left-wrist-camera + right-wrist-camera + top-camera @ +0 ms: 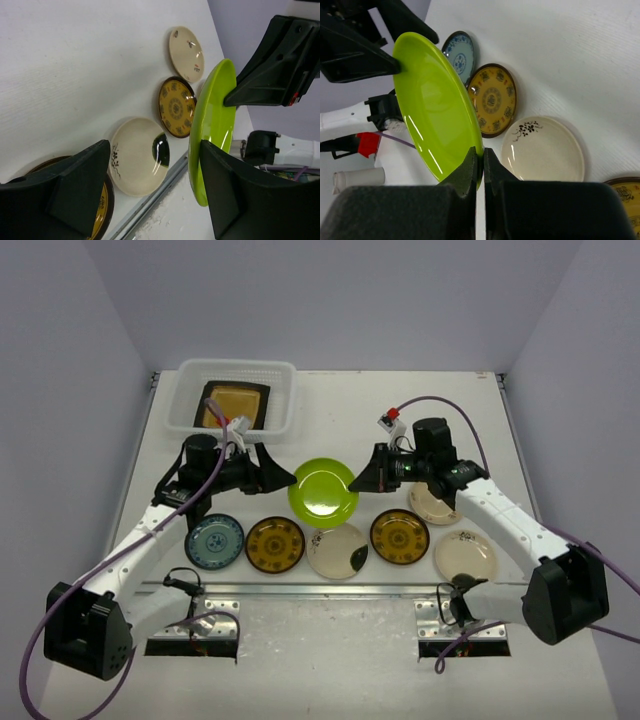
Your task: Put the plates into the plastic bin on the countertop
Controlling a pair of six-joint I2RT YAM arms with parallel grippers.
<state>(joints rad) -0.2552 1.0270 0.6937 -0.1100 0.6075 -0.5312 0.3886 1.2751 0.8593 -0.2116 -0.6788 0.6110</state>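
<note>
The lime-green plate [322, 492] hangs tilted above the countertop [350, 410] between both grippers. My right gripper [367, 478] is shut on its right rim; the wrist view shows the jaws pinching the rim [482, 157] of the plate [432, 100]. My left gripper [283, 478] is open, its jaws straddling the plate's left rim. In the left wrist view the plate [212, 120] stands edge-on just inside one finger [225, 185]. The plastic bin [238, 365] at the back left holds an amber square plate [233, 406].
On the countertop in front lie a blue patterned plate [214, 541], two yellow-brown plates [275, 544] [400, 536], a cream plate with a dark patch [337, 551] and two cream plates [465, 556] [433, 503]. A metal rail [320, 590] runs along the near edge.
</note>
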